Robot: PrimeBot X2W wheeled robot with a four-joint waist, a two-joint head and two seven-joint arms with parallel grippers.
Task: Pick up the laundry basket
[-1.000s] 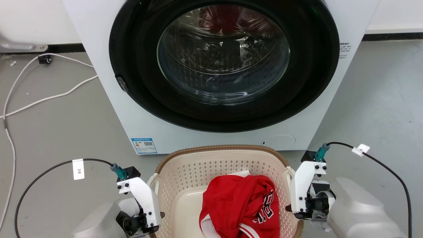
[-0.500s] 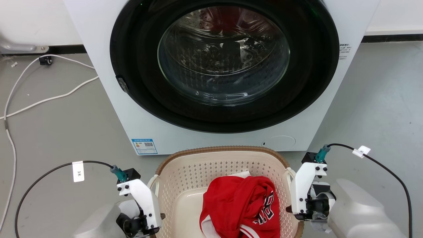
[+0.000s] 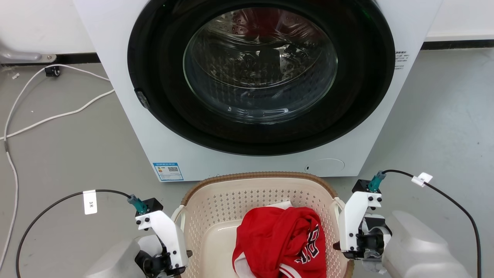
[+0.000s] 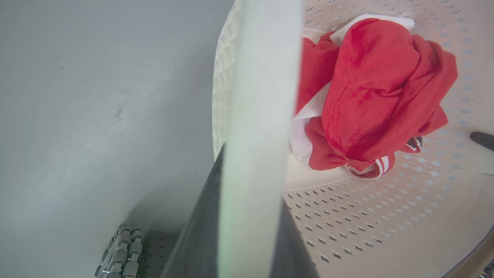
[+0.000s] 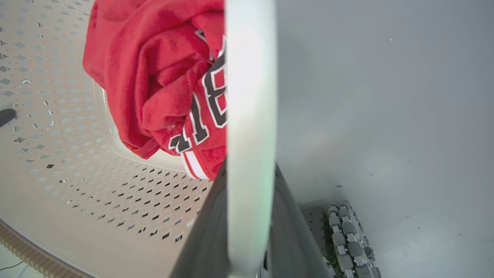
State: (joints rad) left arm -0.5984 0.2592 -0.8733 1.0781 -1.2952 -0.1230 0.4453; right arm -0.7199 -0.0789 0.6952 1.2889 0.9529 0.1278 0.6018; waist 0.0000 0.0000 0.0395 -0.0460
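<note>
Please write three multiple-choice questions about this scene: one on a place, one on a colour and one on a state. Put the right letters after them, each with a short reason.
1. Where is the laundry basket?
A. directly in front of the washing machine
B. on top of it
C. inside its drum

2. What colour is the garment in the basket?
A. blue
B. red
C. green

3. What is the right gripper doing?
A. hanging open over the floor
B. holding the garment
C. gripping a white handle of the basket

Answers:
1 A: in the head view the basket sits just below the machine's front panel.
2 B: the cloth is red, with dark lettering.
3 C: in the right wrist view the handle runs between its two dark fingers.
</note>
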